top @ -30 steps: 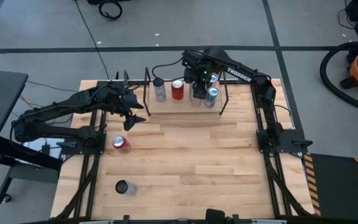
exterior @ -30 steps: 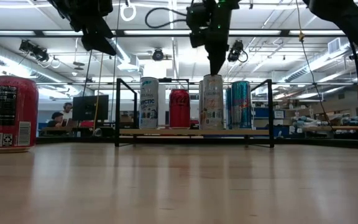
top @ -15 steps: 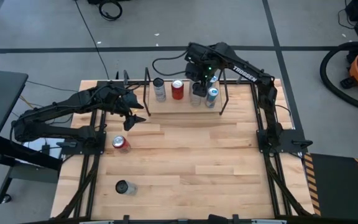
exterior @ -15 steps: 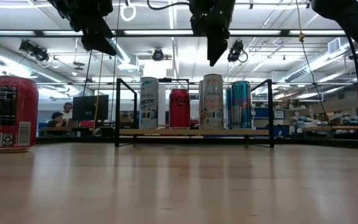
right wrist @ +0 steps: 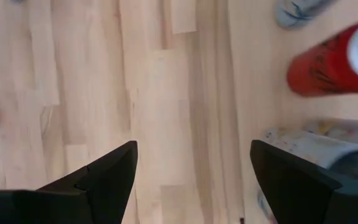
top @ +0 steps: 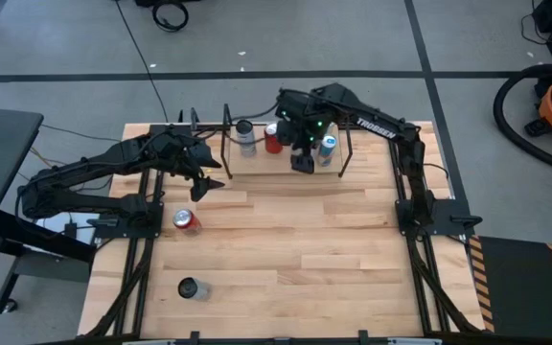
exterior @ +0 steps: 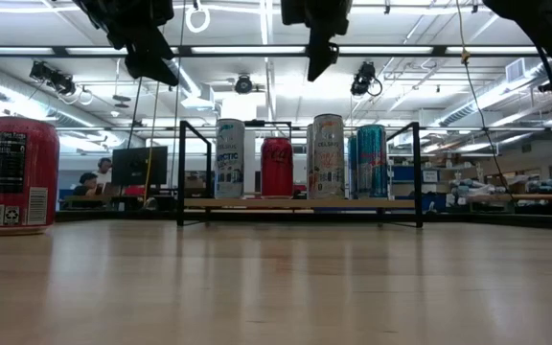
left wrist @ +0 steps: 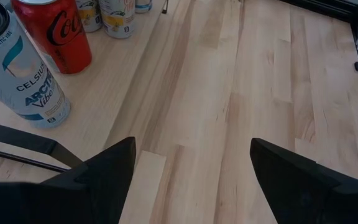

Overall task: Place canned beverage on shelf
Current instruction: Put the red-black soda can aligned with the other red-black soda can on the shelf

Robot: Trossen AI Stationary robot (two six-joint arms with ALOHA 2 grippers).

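Six cans point(exterior: 328, 156) on shelf point(exterior: 300, 203), right gripper point(exterior: 316, 59) empty above

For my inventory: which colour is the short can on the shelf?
Red; the short can shows best in the low view.

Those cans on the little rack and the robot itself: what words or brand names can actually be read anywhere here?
"CELSIUS ARCTIC VIBE" on the white and blue can.
"Coca" script, cut off, on the red can.
"TROSSEN", small, on the right arm.
Print on the red can on the table: too blurred to read.
Other shelf cans: too small to read.
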